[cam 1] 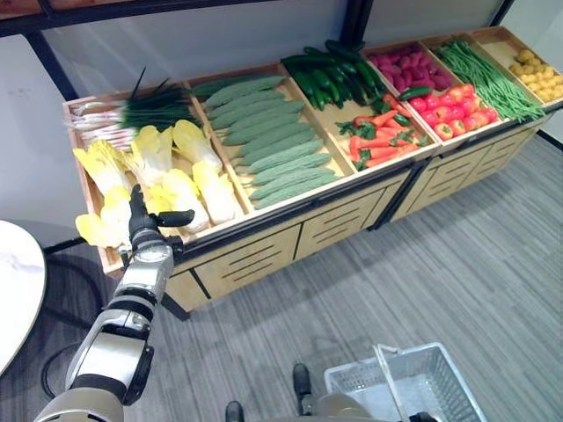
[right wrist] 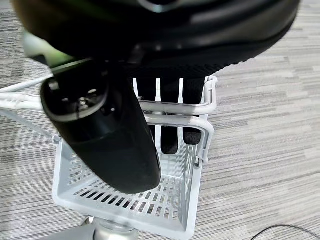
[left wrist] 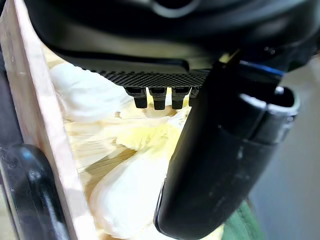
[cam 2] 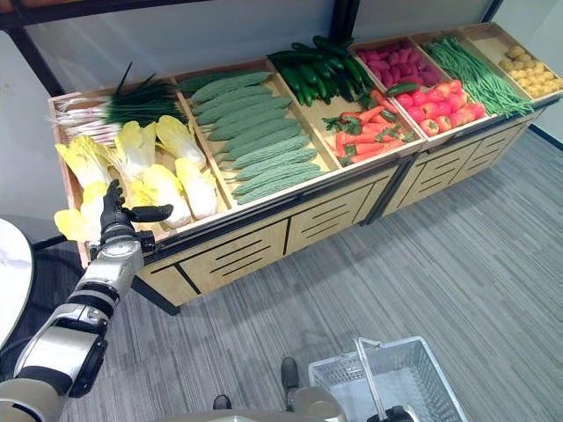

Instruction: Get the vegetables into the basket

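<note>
Pale yellow-white cabbages (cam 1: 189,189) fill the leftmost wooden crate (cam 1: 88,189) of the produce stand. My left hand (cam 1: 143,221) hovers at that crate's front edge, open, its fingers straight and its thumb stuck out sideways. In the left wrist view the thumb (left wrist: 220,160) hangs just above a cabbage (left wrist: 125,195) without touching it. The pale grey plastic basket (cam 1: 440,387) hangs low at the lower right, over the floor. My right hand (right wrist: 105,135) has its fingers curled round the basket's handle (right wrist: 170,106), and the basket's mesh bottom (right wrist: 125,200) shows bare.
Along the stand lie scallions (cam 1: 132,110), ridged green gourds (cam 1: 264,141), dark cucumbers (cam 1: 330,70), carrots (cam 1: 378,141), apples (cam 1: 453,110) and green beans (cam 1: 488,79). A round white table (cam 1: 13,281) stands at the left. Grey floor lies between stand and basket.
</note>
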Robot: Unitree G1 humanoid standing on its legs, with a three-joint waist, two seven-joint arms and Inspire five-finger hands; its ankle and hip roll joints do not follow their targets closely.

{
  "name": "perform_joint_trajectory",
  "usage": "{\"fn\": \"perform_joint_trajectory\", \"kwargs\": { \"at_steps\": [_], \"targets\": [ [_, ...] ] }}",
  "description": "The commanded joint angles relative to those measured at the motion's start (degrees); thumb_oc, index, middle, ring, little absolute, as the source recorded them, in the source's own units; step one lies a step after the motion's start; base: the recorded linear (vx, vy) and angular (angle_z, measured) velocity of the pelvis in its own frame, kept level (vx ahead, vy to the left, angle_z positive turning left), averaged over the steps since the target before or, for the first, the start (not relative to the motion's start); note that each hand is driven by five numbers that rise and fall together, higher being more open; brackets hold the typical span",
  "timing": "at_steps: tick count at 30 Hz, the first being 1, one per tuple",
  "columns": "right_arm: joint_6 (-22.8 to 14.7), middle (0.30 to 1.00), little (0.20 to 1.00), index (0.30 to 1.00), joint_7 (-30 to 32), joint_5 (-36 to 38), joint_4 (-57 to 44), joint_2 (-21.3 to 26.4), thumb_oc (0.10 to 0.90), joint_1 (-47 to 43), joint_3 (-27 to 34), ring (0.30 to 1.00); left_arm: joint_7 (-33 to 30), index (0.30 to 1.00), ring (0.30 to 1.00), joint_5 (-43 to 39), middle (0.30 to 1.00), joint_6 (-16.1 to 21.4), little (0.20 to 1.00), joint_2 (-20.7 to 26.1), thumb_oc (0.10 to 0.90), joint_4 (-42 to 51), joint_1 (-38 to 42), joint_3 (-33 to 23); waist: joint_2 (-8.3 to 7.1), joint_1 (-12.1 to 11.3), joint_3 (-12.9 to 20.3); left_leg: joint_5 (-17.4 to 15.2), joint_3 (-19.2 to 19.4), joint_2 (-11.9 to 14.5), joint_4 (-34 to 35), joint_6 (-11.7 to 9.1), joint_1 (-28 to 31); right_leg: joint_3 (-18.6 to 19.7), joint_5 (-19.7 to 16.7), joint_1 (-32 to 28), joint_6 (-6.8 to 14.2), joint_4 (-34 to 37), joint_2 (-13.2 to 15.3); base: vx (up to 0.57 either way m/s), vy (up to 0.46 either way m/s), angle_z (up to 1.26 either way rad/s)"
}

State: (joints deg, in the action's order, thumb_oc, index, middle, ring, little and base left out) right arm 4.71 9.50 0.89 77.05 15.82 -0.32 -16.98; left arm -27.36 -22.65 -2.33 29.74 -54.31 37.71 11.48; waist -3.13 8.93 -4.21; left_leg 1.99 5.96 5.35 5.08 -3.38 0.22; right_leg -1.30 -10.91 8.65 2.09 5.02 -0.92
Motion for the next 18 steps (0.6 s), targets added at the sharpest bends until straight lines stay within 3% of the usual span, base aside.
{"fn": "perform_joint_trajectory", "kwargs": {
  "at_steps": [1,3,6,18],
  "targets": [
    [0.19,0.3,0.3,0.3,1.14,0.63,2.28,2.4,0.4,-1.29,-2.55,0.3,-0.28,1.0,1.0,-0.24,1.0,3.67,1.0,4.92,0.9,-2.53,12.02,1.97,-2.69,0.87,0.26,-0.89,-1.2,-0.03,-0.08,-2.96,-1.17,0.29,7.49,-4.4,6.44,-0.02,3.55,-0.03,-0.034,-0.06],
    [-0.18,0.3,0.3,0.3,1.67,1.7,1.67,2.04,0.4,-2.09,-3.64,0.3,-0.02,1.0,1.0,0.57,1.0,2.68,1.0,6.04,0.9,-6.99,14.92,4.11,-3.91,1.62,-0.06,0.26,-1.2,0.44,-0.08,-3.1,-4.62,0.57,6.66,-0.87,6.34,-0.02,2.88,-0.07,-0.072,-0.04],
    [-0.41,0.3,0.3,0.3,1.89,1.99,1.46,1.77,0.4,-2.06,-3.89,0.3,-0.08,1.0,1.0,-0.02,1.0,2.69,1.0,5.94,0.9,-8.54,15.09,3.84,-4.37,1.81,-0.19,0.63,-1.25,0.59,-0.08,-3.18,-5.91,0.61,6.39,0.41,6.27,-0.02,2.71,-0.02,-0.023,-0.04],
    [-1.31,0.3,0.3,0.3,2.82,2.58,-0.18,1.49,0.4,-1.91,-4.89,0.3,0.81,1.0,1.0,-0.16,1.0,1.71,1.0,3.98,0.9,-13.19,13.19,3.87,-4.21,1.94,-2.1,0.94,-1.23,0.36,-0.08,-3.18,-7.92,1.1,6.19,2.73,6.06,-0.02,2.64,0.0,-0.002,-0.03]
  ]
}}
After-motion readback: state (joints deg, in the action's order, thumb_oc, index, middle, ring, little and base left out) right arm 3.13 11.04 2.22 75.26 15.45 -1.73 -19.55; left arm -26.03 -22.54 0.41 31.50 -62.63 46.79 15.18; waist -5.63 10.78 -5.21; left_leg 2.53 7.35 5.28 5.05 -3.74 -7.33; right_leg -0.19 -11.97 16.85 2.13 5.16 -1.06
